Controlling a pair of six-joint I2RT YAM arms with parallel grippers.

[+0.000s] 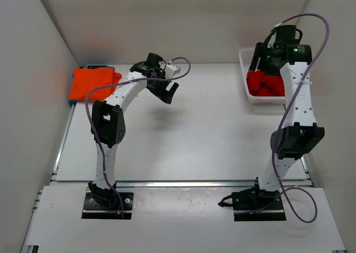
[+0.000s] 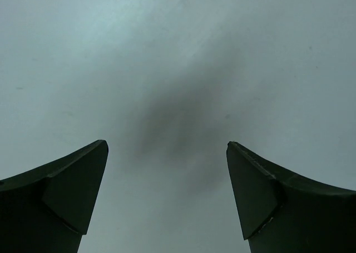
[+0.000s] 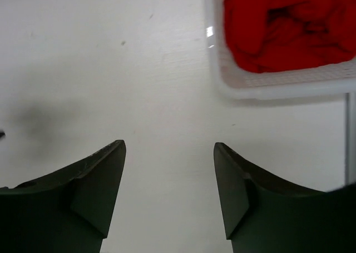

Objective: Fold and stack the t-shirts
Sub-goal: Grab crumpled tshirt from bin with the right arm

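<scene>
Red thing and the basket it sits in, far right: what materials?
Red t-shirt: soft matte cloth, probably a cotton knit; it lies crumpled in deep, limp folds. Basket: white plastic by the look; stiff lattice wall, with a small glossy glint on the rim.

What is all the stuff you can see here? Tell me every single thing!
orange t-shirt: one, orange, folded, far-left corner of the table, on top of the blue one
blue t-shirt: one, blue, only edges peeking out under the orange one
red t-shirt: one, deep red, crumpled inside the basket
basket: one, white, far-right side of the table
table: one, white
left gripper: one, dark, open and empty, above the table
right gripper: one, dark, open and empty, near the basket
</scene>
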